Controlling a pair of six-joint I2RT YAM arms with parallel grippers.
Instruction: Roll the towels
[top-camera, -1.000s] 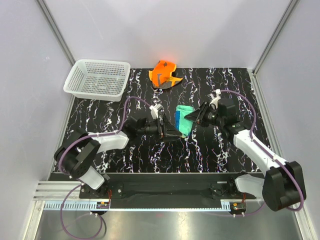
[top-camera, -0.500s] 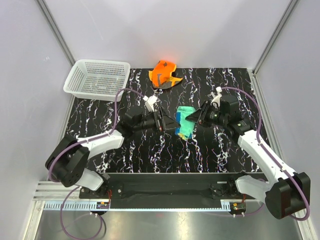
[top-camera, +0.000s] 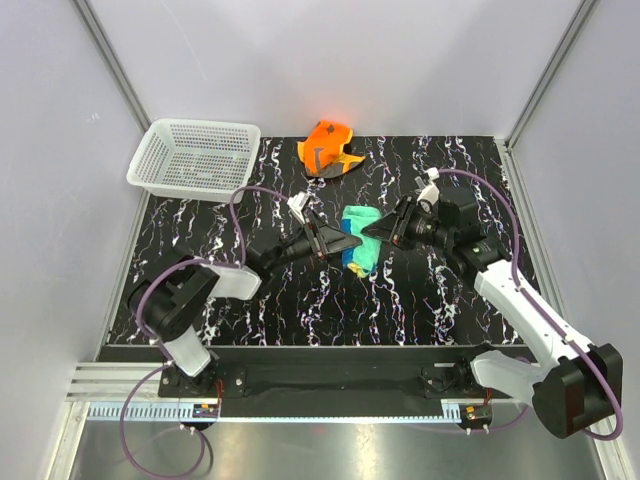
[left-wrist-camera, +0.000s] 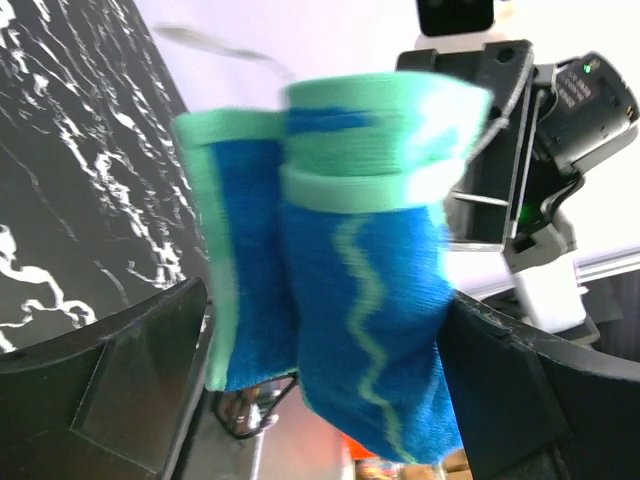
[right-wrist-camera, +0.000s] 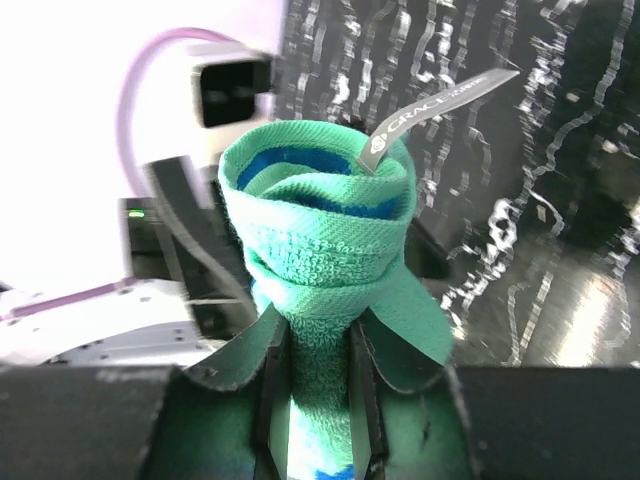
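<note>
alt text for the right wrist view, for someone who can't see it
The right gripper is shut on a rolled green towel with blue inside and a grey label sticking out. Black marbled table behind.

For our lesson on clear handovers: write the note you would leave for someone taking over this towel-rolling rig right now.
Right tool: shut on one end of the teal-and-yellow towel.
Left tool: straddles that towel from the other side; it is open, not gripping.
Orange towel: crumpled at the far edge of the table, with neither tool on it.
Done: the teal-and-yellow towel looks largely coiled, sitting between the two tools at mid-table.
Left: finish that roll and set it down, then roll the orange towel.
</note>
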